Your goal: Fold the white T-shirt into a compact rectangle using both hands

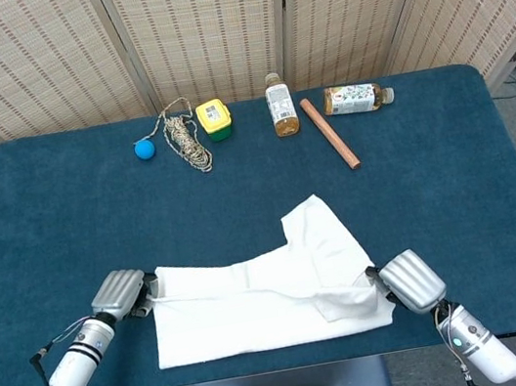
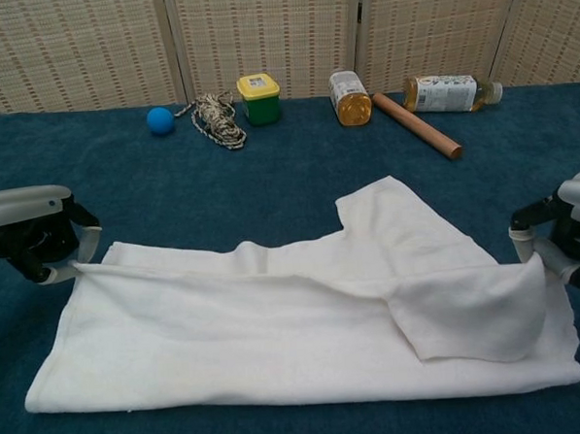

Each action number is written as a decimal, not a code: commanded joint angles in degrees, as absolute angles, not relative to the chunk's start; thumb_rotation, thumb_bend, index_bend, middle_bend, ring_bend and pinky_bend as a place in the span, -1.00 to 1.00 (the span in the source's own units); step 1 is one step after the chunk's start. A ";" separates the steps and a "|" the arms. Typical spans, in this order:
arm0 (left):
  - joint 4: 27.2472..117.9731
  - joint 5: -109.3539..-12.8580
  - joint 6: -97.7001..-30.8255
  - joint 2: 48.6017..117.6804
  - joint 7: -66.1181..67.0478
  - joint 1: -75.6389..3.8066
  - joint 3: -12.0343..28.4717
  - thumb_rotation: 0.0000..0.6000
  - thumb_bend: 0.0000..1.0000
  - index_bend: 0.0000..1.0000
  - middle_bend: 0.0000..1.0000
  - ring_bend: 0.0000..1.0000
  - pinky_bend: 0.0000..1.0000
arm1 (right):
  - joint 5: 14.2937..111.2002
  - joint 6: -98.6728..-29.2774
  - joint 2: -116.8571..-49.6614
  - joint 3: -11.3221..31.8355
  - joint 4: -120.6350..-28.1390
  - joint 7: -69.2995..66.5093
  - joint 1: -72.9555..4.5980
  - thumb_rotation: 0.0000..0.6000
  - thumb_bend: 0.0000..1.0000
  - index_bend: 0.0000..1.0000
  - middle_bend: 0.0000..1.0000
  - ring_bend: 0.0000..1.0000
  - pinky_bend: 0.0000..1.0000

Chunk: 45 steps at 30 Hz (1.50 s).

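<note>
White T-shirt point(image 1: 266, 301): lies at the near table edge, lengthwise fold laid over, one sleeve still jutting away from me; cross folds appear left to do.
My left hand point(image 1: 121, 294): pinches the shirt's left far corner.
My right hand point(image 1: 409, 281): grips the right end, folded sleeve beside it.
Fingertips: contact largely visible.

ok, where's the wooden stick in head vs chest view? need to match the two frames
Head view: the wooden stick lies at the table's far edge, right of centre, slanting down to the right.
Chest view: the wooden stick lies upper right, slanting the same way.
Shared landmark: in both views it sits between the upright amber bottle and the bottle lying on its side.
</note>
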State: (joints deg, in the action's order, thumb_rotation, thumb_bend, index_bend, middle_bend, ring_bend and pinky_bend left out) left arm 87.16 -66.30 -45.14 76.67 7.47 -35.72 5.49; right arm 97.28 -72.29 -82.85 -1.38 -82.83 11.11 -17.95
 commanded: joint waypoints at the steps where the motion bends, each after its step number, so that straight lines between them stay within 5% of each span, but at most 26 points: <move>1: 85.55 -64.66 -44.51 77.97 8.39 -36.84 6.16 1.00 -0.13 0.19 0.77 0.61 0.96 | 96.67 -71.96 -83.27 -1.14 -82.57 11.43 -18.13 1.00 0.24 0.49 1.00 1.00 1.00; 27: 77.51 -51.55 -41.35 83.54 15.19 -42.87 6.60 1.00 -0.13 0.15 0.77 0.60 0.96 | 91.97 -69.84 -86.96 0.87 -78.36 12.10 -20.38 1.00 0.24 0.49 1.00 1.00 1.00; 45: 78.00 -49.12 -42.33 83.18 15.88 -43.86 6.43 1.00 -0.13 0.11 0.77 0.60 0.96 | 94.99 -76.21 -91.77 2.79 -70.81 7.71 -22.05 1.00 0.24 0.49 1.00 1.00 1.00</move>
State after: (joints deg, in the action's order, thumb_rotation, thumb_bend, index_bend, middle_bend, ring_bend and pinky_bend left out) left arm 77.99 -49.18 -42.29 83.20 15.85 -43.83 6.42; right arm 94.80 -75.94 -91.53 2.64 -71.06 7.94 -21.92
